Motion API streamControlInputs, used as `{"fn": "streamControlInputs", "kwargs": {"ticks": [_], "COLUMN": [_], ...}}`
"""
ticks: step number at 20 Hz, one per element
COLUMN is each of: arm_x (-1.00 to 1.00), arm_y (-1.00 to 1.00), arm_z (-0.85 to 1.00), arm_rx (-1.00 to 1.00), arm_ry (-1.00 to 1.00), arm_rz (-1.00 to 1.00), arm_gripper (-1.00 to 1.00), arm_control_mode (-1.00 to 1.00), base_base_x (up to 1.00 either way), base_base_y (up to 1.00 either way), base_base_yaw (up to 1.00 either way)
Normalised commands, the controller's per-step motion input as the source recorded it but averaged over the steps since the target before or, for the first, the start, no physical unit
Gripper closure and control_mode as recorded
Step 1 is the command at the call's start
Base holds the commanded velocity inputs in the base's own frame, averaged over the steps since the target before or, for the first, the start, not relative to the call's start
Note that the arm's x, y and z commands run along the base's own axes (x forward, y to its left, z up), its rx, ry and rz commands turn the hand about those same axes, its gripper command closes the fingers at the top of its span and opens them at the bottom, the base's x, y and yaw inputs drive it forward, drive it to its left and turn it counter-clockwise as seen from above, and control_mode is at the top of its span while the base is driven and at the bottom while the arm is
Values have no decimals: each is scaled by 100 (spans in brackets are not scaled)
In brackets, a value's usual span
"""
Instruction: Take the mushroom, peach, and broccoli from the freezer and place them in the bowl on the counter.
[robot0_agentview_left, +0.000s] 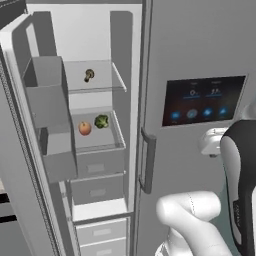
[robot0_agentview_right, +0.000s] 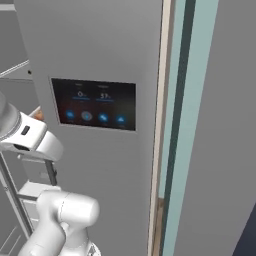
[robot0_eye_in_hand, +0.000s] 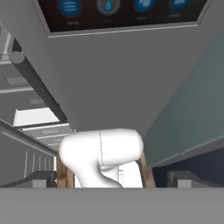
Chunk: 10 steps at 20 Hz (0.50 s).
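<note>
Right now the tool (robot0_eye_in_hand: 112, 177) hangs spread and empty beside the freezer (robot0_agentview_left: 95, 115), whose shelves hold the mushroom (robot0_agentview_left: 89, 75) above the peach (robot0_agentview_left: 85, 128) and broccoli (robot0_agentview_left: 101, 121); reaching in could clip the shelf edge.

The arm (robot0_agentview_left: 192, 212) has glossy white rounded links with a thin seam line, and at 3 o'clock in the left base view a dark grey-black joint cover (robot0_agentview_left: 243, 180).
</note>
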Motion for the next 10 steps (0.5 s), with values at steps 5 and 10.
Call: {"fn": "streamControlInputs", "kwargs": {"ticks": [5,10], "arm_x": [0,0], "arm_y": [0,0], "arm_z": [0,0], "arm_rx": [0,0], "arm_ry": [0,0], "arm_rz": [0,0], "arm_gripper": [-100,-100], "arm_control_mode": [100,100], "base_base_x": [33,34], "base_base_y": [42,48], "base_base_yaw": [0,0]}}
